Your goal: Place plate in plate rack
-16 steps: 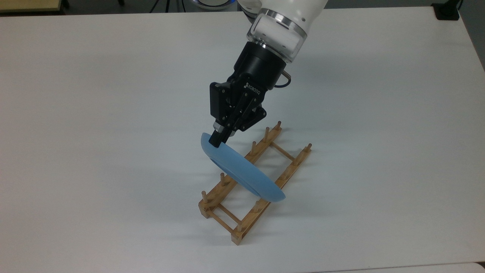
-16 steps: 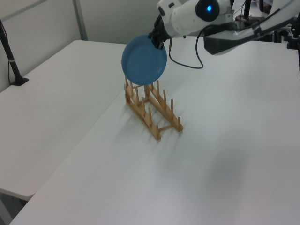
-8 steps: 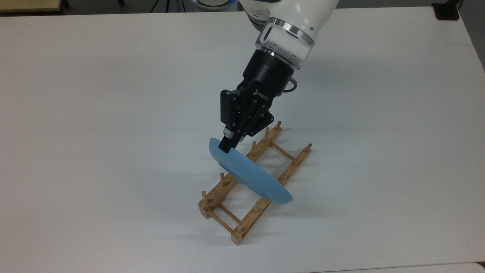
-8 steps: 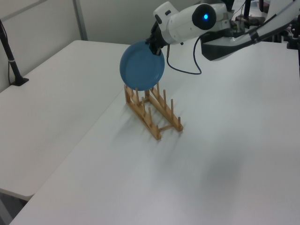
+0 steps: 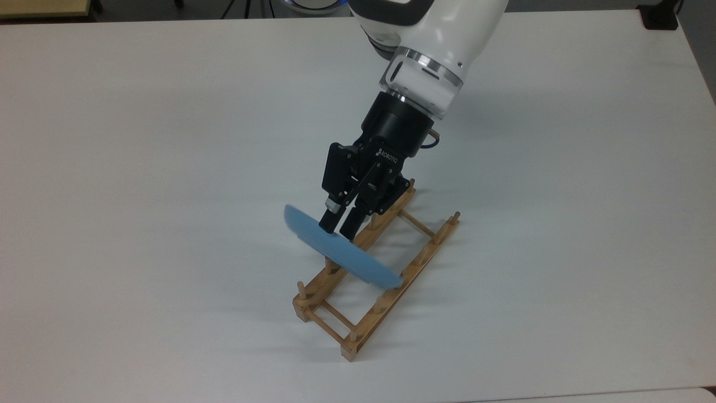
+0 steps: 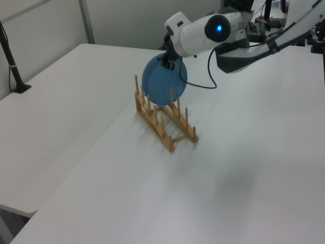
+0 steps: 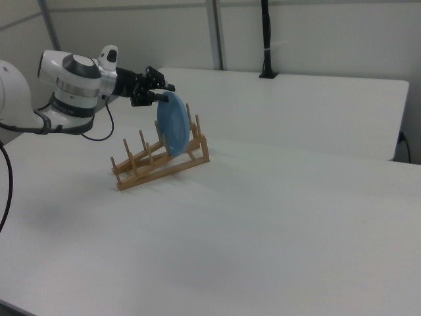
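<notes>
Table (image 5: 140,140): white, wide bare surface on every side of the plate rack (image 5: 358,319).
Plate (image 5: 341,258): light-blue, on edge, lowered between the rack's pegs.
Pincer (image 5: 340,224): fingers opening over the plate's upper rim.

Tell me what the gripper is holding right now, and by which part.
The gripper holds nothing now: it has let go of the light-blue plate's upper rim, the plate standing on edge, lowered into the plate rack.

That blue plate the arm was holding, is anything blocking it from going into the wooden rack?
Nothing visible does. The gripper has let go of the plate, which stands on edge, its lower part already down among the upright pegs of the plate rack, whose other slots stand free.
</notes>
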### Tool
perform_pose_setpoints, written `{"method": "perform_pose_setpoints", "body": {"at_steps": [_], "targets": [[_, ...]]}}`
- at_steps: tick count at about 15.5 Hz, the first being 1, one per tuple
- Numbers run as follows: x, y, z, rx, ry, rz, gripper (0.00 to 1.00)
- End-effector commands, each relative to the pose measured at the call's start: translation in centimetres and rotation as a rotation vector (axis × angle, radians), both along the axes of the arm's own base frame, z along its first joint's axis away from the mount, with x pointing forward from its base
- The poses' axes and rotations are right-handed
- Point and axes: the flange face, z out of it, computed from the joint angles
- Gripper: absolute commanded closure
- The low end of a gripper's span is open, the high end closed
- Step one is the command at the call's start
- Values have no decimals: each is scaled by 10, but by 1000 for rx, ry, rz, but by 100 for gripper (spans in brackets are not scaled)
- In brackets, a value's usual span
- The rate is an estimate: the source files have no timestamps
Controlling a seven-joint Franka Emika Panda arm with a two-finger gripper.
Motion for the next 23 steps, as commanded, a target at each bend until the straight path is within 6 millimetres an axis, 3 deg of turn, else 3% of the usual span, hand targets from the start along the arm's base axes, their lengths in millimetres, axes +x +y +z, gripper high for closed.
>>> {"method": "perform_pose_setpoints", "body": {"at_steps": [1,6,10,12,14,17,20,22,23], "targets": [[-2,5,2,39,-45,-17,0],[-11,41,8,291,-172,-97,0],[-13,47,10,349,-188,-116,0],[-11,44,31,474,-236,-178,0],[-17,51,47,704,-206,-278,0],[-20,43,61,1019,-108,-448,0],[-26,10,63,1106,17,-671,0],[-43,-3,71,1075,166,-694,0],[-51,-20,72,1048,263,-711,0]]}}
